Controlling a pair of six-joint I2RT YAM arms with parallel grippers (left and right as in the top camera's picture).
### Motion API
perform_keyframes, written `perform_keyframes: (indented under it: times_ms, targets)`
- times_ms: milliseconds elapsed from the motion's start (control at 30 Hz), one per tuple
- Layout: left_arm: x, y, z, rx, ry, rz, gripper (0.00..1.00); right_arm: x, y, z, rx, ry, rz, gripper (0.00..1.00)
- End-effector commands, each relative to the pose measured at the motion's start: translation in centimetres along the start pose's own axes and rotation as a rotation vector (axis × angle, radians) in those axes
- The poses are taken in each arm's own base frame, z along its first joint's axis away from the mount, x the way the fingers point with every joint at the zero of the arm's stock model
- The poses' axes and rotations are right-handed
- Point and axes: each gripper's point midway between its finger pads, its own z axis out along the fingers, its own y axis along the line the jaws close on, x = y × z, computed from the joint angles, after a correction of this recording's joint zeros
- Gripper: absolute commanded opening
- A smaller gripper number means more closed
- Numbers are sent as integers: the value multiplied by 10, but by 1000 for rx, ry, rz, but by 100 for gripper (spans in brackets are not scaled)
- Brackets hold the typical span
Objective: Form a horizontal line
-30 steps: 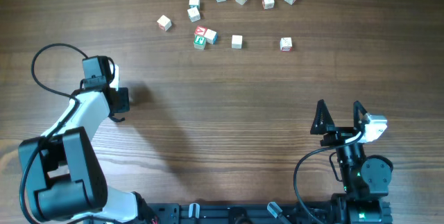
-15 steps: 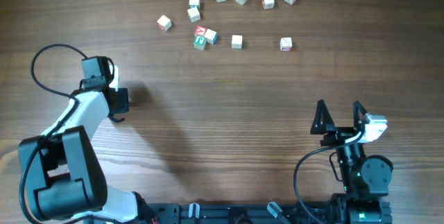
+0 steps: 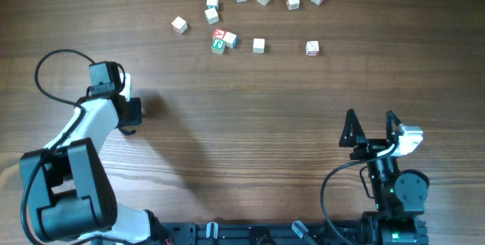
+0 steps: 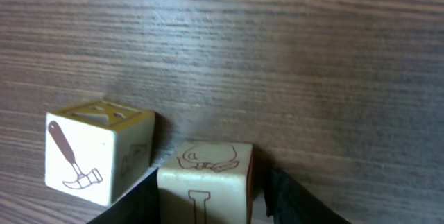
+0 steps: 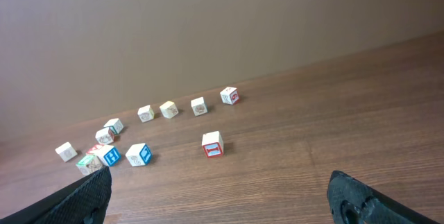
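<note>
The horizontal line (image 4: 201,172) shows only in the left wrist view, as two whitish cubes side by side on the bench (image 4: 291,50): a hammer cube (image 4: 87,158) and, just beside it, a cube marked "I" (image 4: 208,200); whether they touch is unclear. The left fingers (image 4: 295,200) stand partly spread on either side of the "I" cube, with a gap on one side, so they are not clamping it. Overhead, the left arm (image 3: 87,120) bends up from its base and its wrist hides both cubes, at the bench's left middle, well apart from the loose cubes (image 3: 259,45) on the far side. The right fingers (image 3: 352,127) are spread wide and empty, the arm folded over its base. Its wrist view sees the loose cubes from low down.
</note>
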Motion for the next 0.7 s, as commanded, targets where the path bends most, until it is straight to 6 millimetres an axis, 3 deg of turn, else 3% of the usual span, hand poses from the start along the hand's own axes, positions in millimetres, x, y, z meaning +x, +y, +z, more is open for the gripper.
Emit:
perform_keyframes:
  times_ms: [0,667]
  targets:
    - [23,-12,7,63,78,14,48,-1,-3,0,16,-7,7,100]
    - [54,-12,3,49,206,-21,52,-1,-3,0,16,-6,8,100]
